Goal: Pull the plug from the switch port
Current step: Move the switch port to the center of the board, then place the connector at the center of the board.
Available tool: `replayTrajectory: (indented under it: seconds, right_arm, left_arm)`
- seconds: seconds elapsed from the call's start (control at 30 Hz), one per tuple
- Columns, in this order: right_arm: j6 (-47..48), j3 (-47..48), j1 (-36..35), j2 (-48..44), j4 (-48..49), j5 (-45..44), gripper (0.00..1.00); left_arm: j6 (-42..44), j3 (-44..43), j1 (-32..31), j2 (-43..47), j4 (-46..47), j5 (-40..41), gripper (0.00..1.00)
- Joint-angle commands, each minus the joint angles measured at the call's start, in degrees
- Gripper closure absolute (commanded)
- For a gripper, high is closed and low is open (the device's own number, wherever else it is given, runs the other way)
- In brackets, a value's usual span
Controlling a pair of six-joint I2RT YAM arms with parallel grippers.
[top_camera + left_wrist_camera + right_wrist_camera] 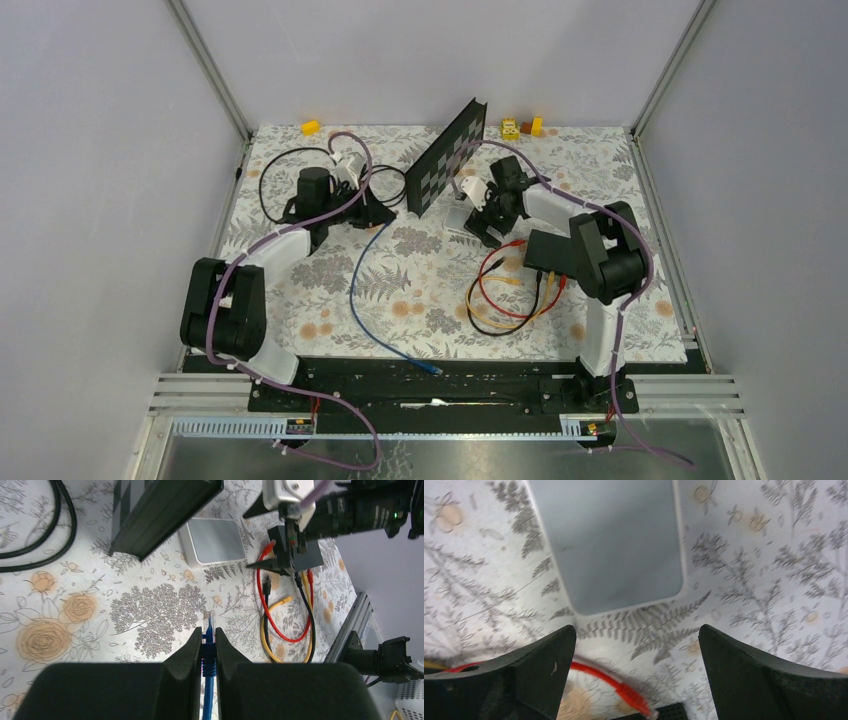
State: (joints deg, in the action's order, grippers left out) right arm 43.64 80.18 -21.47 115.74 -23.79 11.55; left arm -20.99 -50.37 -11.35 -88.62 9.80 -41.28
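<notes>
The right gripper (pixel 636 632) hangs wide and empty beside the pale grey pad (pixel 614 540). The switch (pixel 547 252) lies just behind it, toward that arm's base, so this arm seems nearer. The left gripper (pixel 209 640), pinching a blue cable (pixel 208 667), sits well apart.

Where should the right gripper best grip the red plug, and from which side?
Probably the red plug at its boot, behind the clear tip. Bring the right gripper down from above, closing across its narrow sides: it lies flat on the table, its red cable trailing behind.
</notes>
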Motion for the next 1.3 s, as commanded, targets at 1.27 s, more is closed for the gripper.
replayTrajectory:
  seconds: [1.27]
  right_arm:
    - [-15.00, -9.38, -0.06, -14.10, 10.18, -2.67, 0.00]
  left_arm:
    - [-33.30, -5.81, 37.81, 2.03, 24.90, 12.39, 1.00]
